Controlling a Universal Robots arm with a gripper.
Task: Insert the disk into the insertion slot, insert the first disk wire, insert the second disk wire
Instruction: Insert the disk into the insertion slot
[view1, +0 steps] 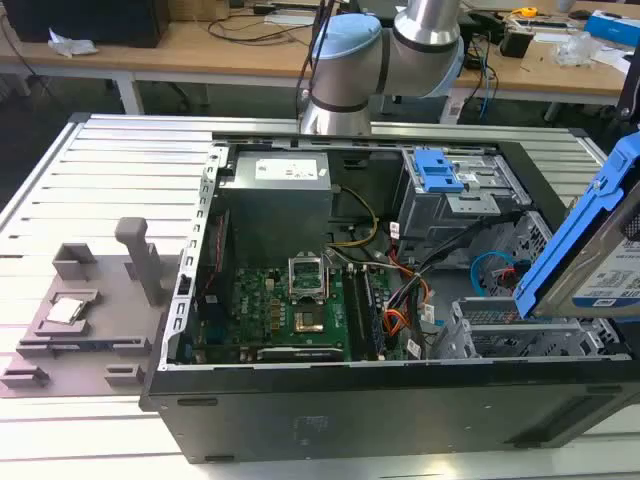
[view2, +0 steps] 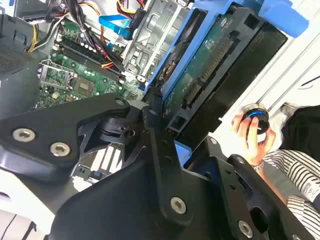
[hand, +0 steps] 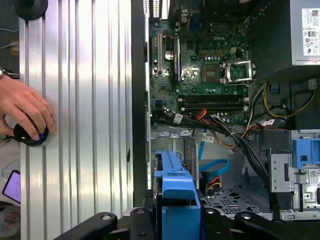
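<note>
**Open case, disk held over its bay.** The motherboard (view1: 300, 300) lies well away from the gripper (hand: 177, 222). Loose wires (view1: 395, 300) run nearer to it. The slot (view1: 490, 330) sits just below. The gripper pinches the disk (view1: 605, 265), which is tilted above the slot and not yet in. Risk: entering at this tilt could jam the carrier on the cage rim or trap the wires.

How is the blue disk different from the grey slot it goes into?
The disk has a bright blue frame; the insertion slot is grey metal full of little holes. The disk hangs tilted in the air, gripped by the claw; the insertion slot sits flat inside the computer case. Both are rectangular.
</note>
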